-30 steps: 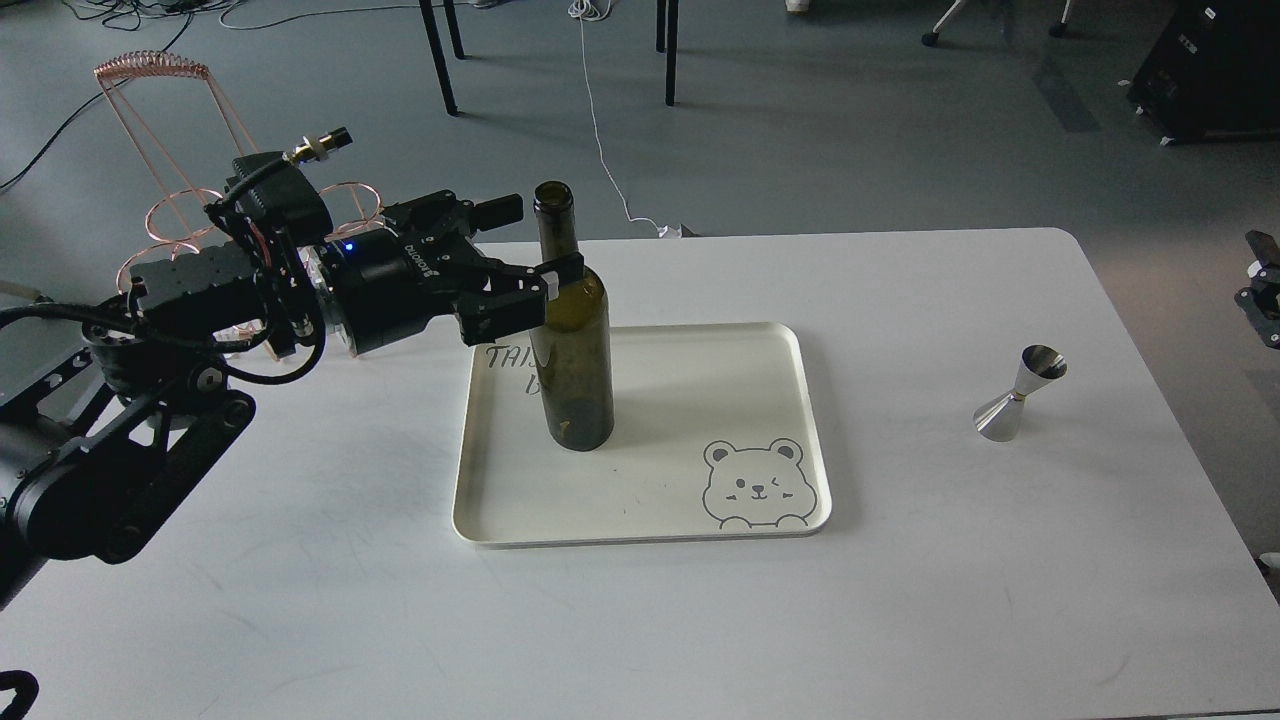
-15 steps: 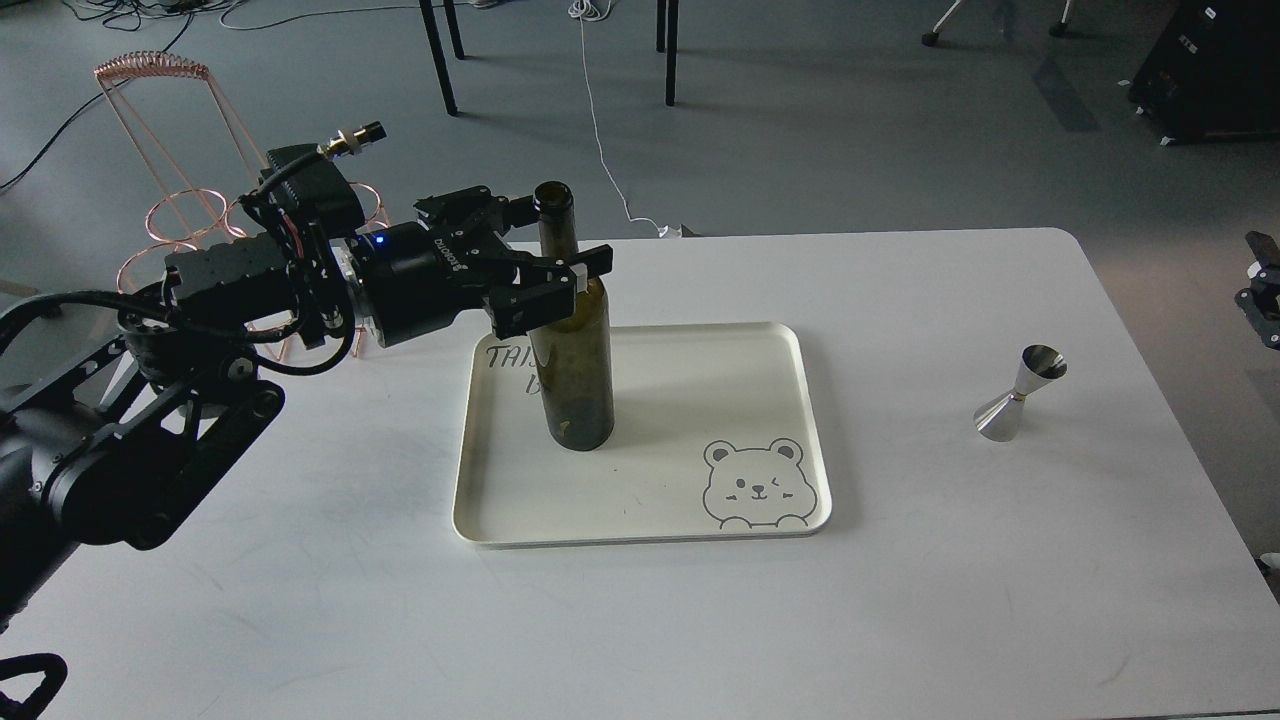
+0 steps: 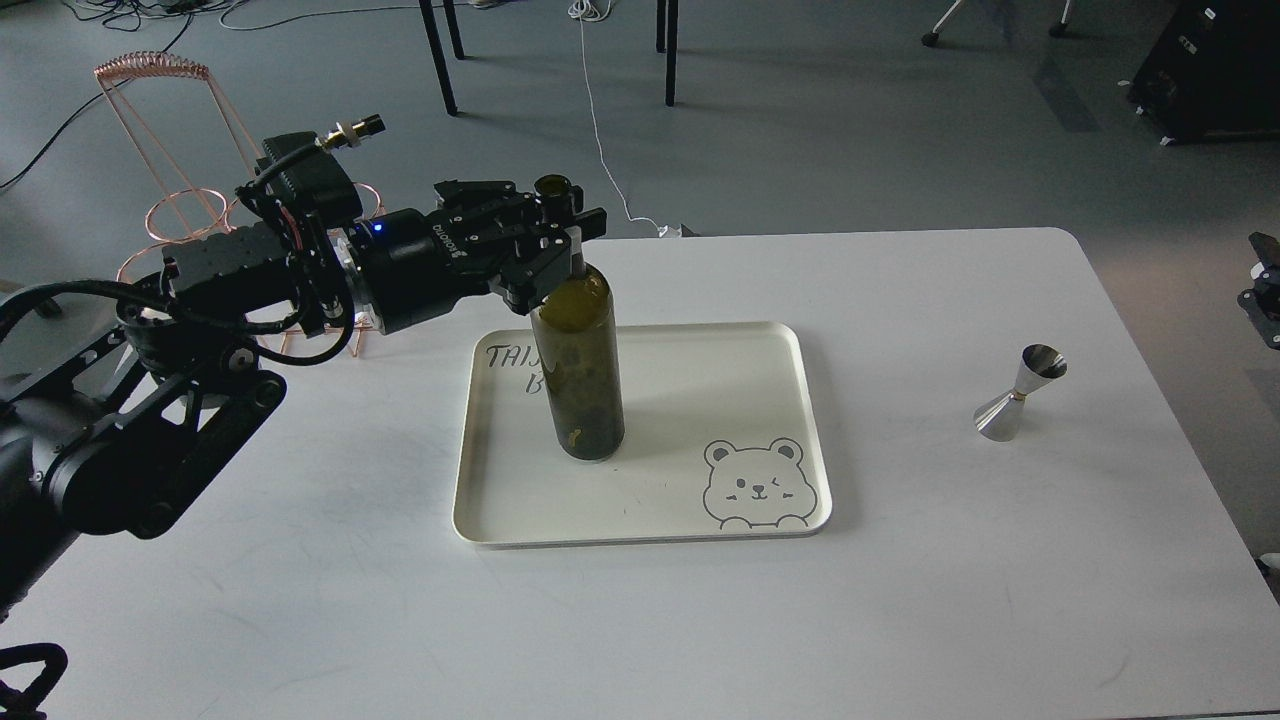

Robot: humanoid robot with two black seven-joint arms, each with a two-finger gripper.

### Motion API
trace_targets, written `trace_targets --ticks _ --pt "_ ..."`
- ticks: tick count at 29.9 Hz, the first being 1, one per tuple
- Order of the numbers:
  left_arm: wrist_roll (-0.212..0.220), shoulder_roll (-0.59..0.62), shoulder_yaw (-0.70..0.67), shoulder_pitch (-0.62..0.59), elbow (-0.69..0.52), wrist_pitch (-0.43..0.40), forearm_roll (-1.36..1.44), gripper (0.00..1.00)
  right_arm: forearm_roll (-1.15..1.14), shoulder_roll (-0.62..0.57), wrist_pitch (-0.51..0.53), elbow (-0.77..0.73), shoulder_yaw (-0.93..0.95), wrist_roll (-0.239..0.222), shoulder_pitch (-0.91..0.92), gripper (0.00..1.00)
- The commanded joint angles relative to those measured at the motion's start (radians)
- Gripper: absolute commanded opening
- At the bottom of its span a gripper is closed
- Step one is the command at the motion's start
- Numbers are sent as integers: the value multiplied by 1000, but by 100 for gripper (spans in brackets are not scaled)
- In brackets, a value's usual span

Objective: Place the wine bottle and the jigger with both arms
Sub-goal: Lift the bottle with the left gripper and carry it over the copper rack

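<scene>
The dark olive-green wine bottle [image 3: 580, 370] stands in the cream tray [image 3: 690, 400], at its left side, leaning slightly. My left gripper [image 3: 558, 238] comes in from the left and is shut on the bottle's neck, just below the mouth. The silver jigger [image 3: 1020, 392] stands upright on the white table [image 3: 700, 620], well to the right of the tray. Only a small black part of my right gripper [image 3: 1262, 300] shows at the right edge, far from the jigger; its fingers cannot be told apart.
The tray has a bear drawing [image 3: 755, 485] at its front right corner. A copper wire rack [image 3: 170, 210] stands behind my left arm at the table's back left. Chair legs and cables are on the floor beyond the table.
My left gripper moved right and up to the bottle's neck and closed on it. The bottle shifted slightly right and tilted. The jigger and right arm have not moved.
</scene>
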Motion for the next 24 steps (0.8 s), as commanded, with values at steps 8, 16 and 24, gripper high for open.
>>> trace_targets --ticks 8,16,24 --pt "0 210 -2 -249 5 -8 -103 6 1 0 -9 -1 1 0 0 98" --pt "0 371 0 -369 224 -28 -186 7 1 2 -9 -1 -4 0 -2 98" --pt "0 391 37 -358 279 -25 -188 8 0 15 -9 0 -7 0 0 98"
